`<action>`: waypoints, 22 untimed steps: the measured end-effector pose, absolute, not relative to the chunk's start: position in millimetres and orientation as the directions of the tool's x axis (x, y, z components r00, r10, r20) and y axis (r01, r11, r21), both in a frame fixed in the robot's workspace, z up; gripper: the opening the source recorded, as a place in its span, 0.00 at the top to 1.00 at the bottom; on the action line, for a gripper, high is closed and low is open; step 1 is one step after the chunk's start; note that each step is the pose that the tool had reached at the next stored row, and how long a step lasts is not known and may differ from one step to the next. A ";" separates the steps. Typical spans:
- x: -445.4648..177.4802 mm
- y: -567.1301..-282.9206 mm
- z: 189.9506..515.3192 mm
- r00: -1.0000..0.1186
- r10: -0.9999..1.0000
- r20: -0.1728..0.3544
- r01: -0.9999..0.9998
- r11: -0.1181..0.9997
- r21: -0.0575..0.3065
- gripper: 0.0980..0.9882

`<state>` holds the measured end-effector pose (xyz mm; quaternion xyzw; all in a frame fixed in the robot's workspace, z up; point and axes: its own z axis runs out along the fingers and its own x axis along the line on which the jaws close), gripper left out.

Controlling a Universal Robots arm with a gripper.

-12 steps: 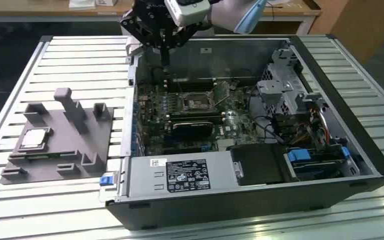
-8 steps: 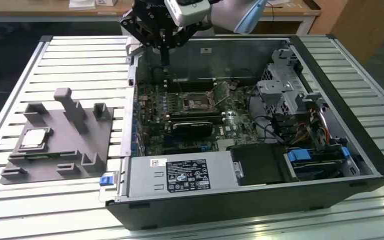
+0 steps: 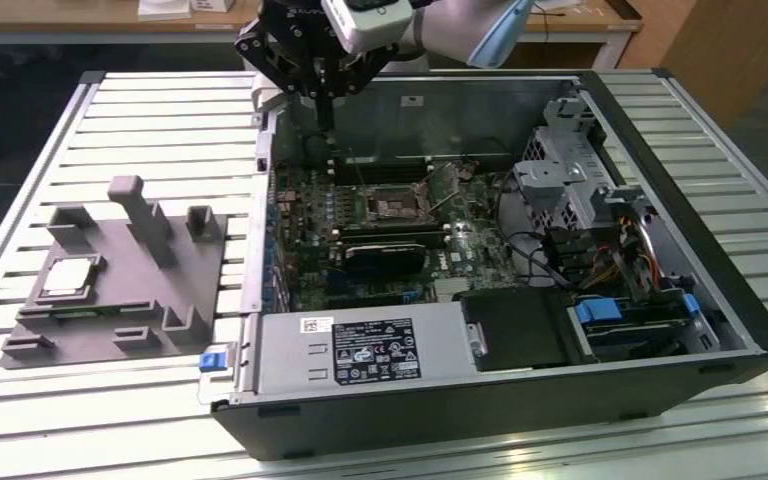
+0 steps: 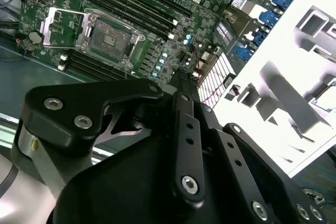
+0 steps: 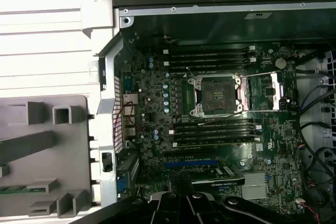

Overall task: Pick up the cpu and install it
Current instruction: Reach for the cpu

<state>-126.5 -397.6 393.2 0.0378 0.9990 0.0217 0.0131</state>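
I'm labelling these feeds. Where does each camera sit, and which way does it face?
Exterior view: off the arm, raised, looking down on the open computer case, grey fixture block and cpu; the arm and hand show above the case.
First wrist view: on the arm, facing down onto the motherboard socket; the hand's tip shows.
Second wrist view: on the arm, looking along the hand toward the socket.
All three share socket and hand.

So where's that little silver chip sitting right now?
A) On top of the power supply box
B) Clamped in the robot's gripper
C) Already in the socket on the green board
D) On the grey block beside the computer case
D: the cpu lies on the grey fixture block outside the computer case, while the socket holds no chip and the gripper hangs over the green board.
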 end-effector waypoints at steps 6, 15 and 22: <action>-131.4 -397.6 393.2 -0.997 0.076 -0.024 0.075 0.996 0.044 0.99; -136.4 -397.5 393.1 -0.997 0.076 -0.024 0.075 0.996 0.044 0.99; -141.2 -397.6 393.1 -0.997 0.076 -0.024 0.075 0.996 0.044 0.99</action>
